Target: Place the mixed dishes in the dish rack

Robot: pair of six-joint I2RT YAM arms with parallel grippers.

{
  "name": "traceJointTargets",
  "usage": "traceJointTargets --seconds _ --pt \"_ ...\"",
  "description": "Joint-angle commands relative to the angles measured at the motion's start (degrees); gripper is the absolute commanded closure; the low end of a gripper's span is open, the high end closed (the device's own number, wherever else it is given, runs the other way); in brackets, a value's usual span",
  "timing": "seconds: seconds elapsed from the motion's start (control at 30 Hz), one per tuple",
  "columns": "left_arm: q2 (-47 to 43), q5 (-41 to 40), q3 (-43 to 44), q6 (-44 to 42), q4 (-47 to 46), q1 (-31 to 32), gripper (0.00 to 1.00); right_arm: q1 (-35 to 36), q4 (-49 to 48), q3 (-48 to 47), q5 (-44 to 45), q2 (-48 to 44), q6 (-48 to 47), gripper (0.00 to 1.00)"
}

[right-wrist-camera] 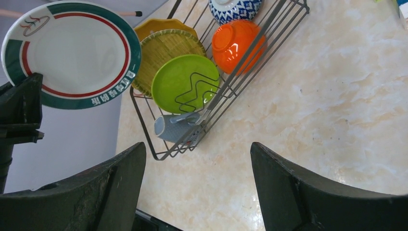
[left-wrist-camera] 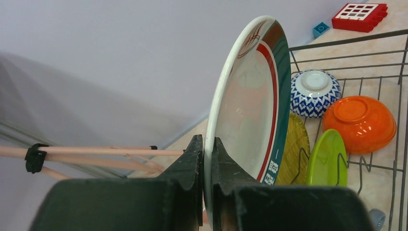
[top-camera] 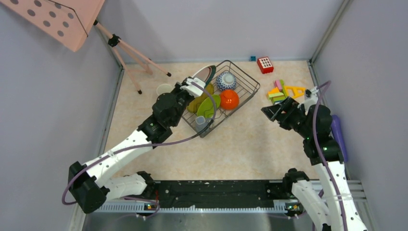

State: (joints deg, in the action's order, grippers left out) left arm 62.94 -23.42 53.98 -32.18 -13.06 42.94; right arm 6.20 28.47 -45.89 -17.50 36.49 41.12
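My left gripper (left-wrist-camera: 208,144) is shut on the rim of the white green-rimmed plate (left-wrist-camera: 250,96), holding it on edge above the left end of the dish rack (top-camera: 246,89). In the rack are the patterned bowl (top-camera: 225,80), the orange-red bowl (top-camera: 229,99), the lime green plate (top-camera: 208,106), two yellow plates (right-wrist-camera: 163,48) and the grey mug (right-wrist-camera: 173,127) lying at the near end. A pale pink mug (top-camera: 164,89) stands on the table left of the rack. My right gripper (top-camera: 272,111) is open and empty, right of the rack.
Coloured toy blocks (top-camera: 284,90) lie at the back right, with a red block (top-camera: 265,64) and a small blue one (top-camera: 252,58) behind the rack. A purple cylinder (top-camera: 338,132) lies by the right wall. A tripod (top-camera: 130,53) stands at the back left.
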Motion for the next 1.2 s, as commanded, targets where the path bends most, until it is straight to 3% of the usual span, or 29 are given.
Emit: traceJointTargets --seconds 0.0,0.7,1.17 --pt "1.24 0.14 0.31 -1.01 -8.84 0.61 1.0 -0.31 -2.11 -1.06 -0.9 -0.38 0.18 0.22" --pt "10.65 -3.17 -3.61 1.93 -14.53 0.66 1.0 -0.34 -3.49 0.27 -1.7 0.57 -1.5 0.22" --pt "13.52 -0.86 -7.53 6.56 -15.29 0.92 1.0 -0.35 -4.31 1.5 -2.52 0.81 -1.47 0.22"
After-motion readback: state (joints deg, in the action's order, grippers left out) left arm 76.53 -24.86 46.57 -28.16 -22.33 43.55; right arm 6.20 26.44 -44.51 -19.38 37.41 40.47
